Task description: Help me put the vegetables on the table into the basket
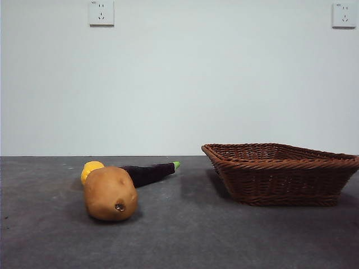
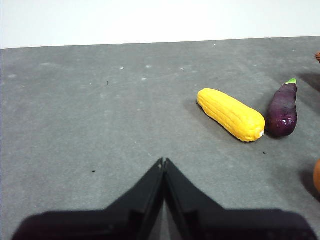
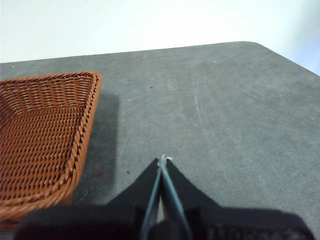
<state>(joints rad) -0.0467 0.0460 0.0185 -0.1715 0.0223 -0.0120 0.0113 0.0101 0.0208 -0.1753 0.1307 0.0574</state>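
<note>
A tan-brown potato (image 1: 110,193) with a dark eye lies on the dark grey table (image 1: 179,241) at the left. Behind it lie a dark-purple eggplant (image 1: 148,173) with a green tip and a yellow knobbly corn-like piece (image 1: 91,170). The left wrist view shows the yellow piece (image 2: 231,114) and the eggplant (image 2: 282,108) side by side, and an orange sliver of the potato (image 2: 317,176). The brown wicker basket (image 1: 280,175) stands empty at the right; it also shows in the right wrist view (image 3: 45,135). My left gripper (image 2: 163,165) is shut and empty, short of the vegetables. My right gripper (image 3: 163,162) is shut and empty beside the basket.
A pale wall with two white sockets (image 1: 101,13) (image 1: 343,15) stands behind the table. The table's rounded far corner (image 3: 252,45) shows in the right wrist view. Neither arm shows in the front view.
</note>
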